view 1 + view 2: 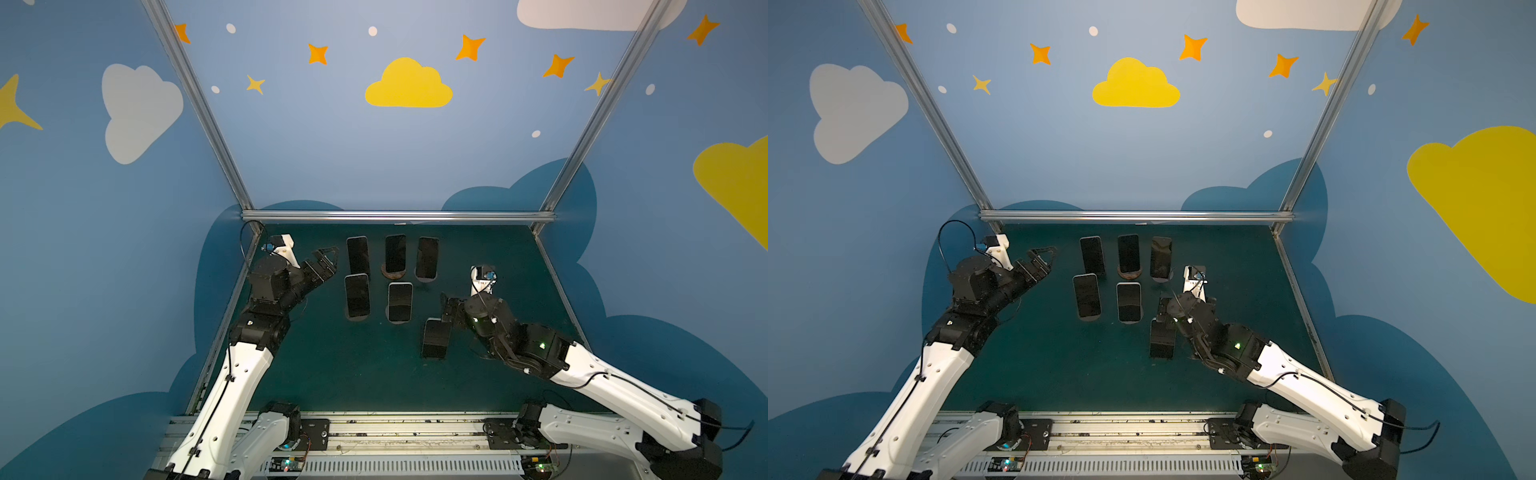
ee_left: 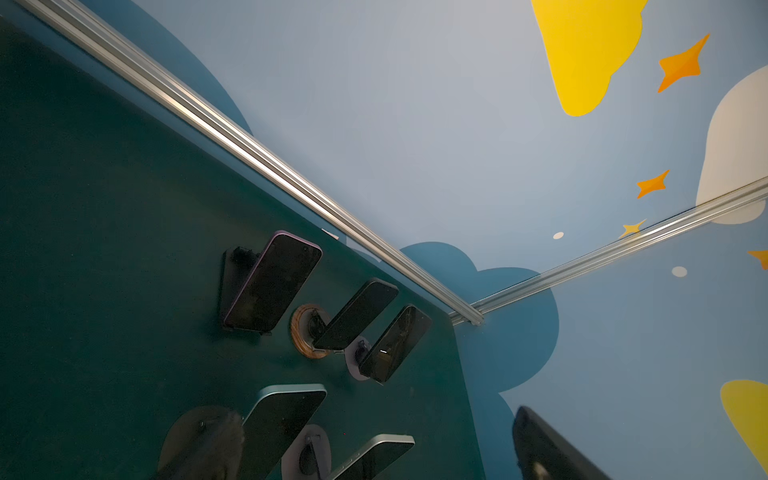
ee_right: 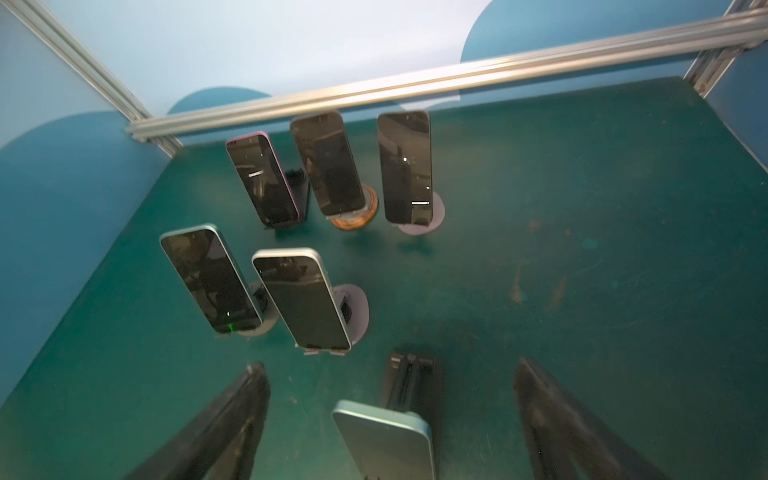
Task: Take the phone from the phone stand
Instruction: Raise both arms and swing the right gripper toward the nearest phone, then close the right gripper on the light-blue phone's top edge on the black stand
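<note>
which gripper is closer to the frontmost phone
Right. The right gripper hangs open at the frontmost phone's top edge, fingers either side of it. The left gripper is open far off, left of the purple-edged phone in the back row.

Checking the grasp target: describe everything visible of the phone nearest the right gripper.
The phone is a slim slab with rounded corners and a pale blue-green frame; its screen is dark in both top views. It leans back on a black stand, frontmost of six. The open right gripper straddles it, not touching.

white arm shells (image 1: 245,370), black joints (image 1: 536,345), thin black cables (image 1: 956,221).
</note>
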Motion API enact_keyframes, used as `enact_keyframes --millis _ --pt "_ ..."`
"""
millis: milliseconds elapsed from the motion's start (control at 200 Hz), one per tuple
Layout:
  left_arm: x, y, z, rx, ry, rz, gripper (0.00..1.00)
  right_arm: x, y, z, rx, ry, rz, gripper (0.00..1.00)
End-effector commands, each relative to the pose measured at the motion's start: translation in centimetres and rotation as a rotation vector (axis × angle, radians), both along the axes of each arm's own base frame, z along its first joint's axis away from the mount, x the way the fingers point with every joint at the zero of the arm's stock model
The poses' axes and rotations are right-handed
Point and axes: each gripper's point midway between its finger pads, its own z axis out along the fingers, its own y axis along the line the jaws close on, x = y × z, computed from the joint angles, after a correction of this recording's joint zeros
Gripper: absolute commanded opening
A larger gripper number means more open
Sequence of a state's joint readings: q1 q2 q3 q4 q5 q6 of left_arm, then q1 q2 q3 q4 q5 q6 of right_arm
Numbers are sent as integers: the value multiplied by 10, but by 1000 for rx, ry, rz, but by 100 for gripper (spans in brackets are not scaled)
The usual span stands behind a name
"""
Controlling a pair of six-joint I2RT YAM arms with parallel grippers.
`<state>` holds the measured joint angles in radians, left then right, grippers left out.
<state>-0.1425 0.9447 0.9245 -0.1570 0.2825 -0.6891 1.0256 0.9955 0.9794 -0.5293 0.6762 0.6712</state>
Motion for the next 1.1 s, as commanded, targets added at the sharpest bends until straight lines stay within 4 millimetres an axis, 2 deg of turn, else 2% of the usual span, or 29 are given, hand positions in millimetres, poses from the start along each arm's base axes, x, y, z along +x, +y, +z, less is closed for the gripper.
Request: enact_keyframes --millis 0,155,300,681,1096 --pt "1 -3 -1 -6 6 -12 100 -7 2 -22 6 62 -6 92" --pt "6 -7 -9 -26 36 -25 100 -17 10 -41 -2 120 12 92" --pt "9 -10 -15 -34 57 -39 100 -21 28 -57 24 151 81 93" --pt "11 -14 -17 -50 50 -60 100 -22 30 -85 4 191 75 94" --pt "12 -19 -19 -69 57 -84 100 -17 34 -100 -30 201 54 94"
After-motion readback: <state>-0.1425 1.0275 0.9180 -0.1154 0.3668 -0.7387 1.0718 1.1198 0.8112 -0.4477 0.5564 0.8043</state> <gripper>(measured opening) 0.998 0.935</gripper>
